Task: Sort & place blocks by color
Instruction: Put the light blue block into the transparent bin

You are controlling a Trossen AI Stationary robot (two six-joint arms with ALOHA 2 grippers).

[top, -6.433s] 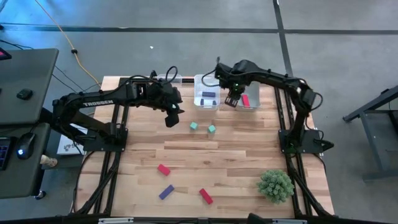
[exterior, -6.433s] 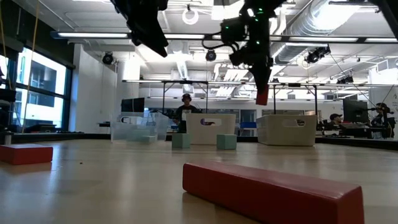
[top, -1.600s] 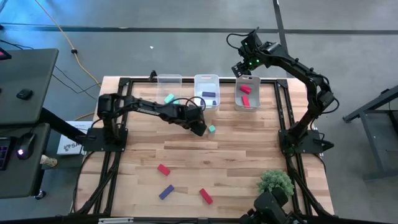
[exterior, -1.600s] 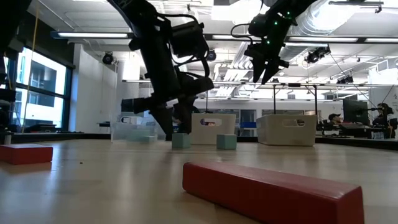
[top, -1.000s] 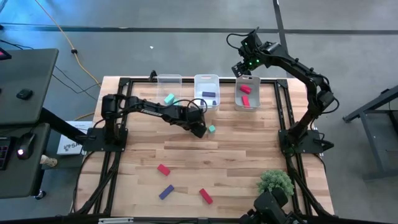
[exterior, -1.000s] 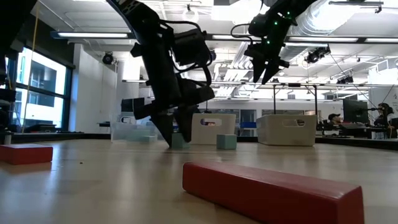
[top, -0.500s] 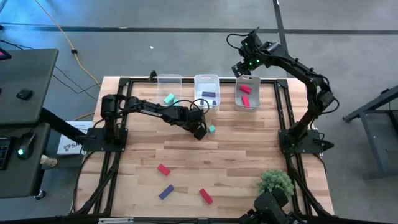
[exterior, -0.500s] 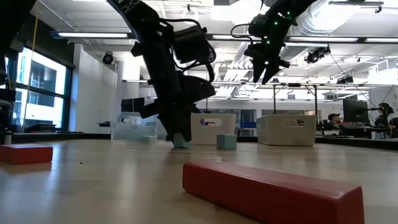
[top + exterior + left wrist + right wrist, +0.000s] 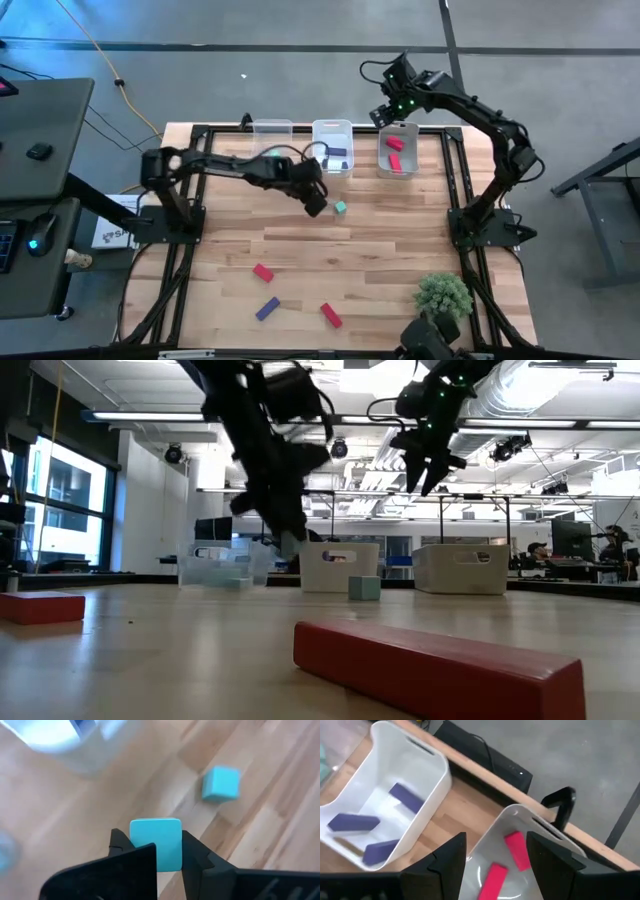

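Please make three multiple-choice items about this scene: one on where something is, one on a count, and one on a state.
1. Where is the right gripper?
A. above the red bin
B. beside the plant ball
C. low over the front red block

2. How many purple blocks lie in the middle bin?
A. one
B. three
C. five

3. What is the state of the left gripper?
A. open and empty
B. shut on a teal block
C. shut on a red block

Answers:
1 A: the high view shows it raised at the bin's far edge, and its wrist view looks down into the bin.
2 B: the right wrist view shows three.
3 B: the left wrist view shows the teal block between the fingers, off the table.
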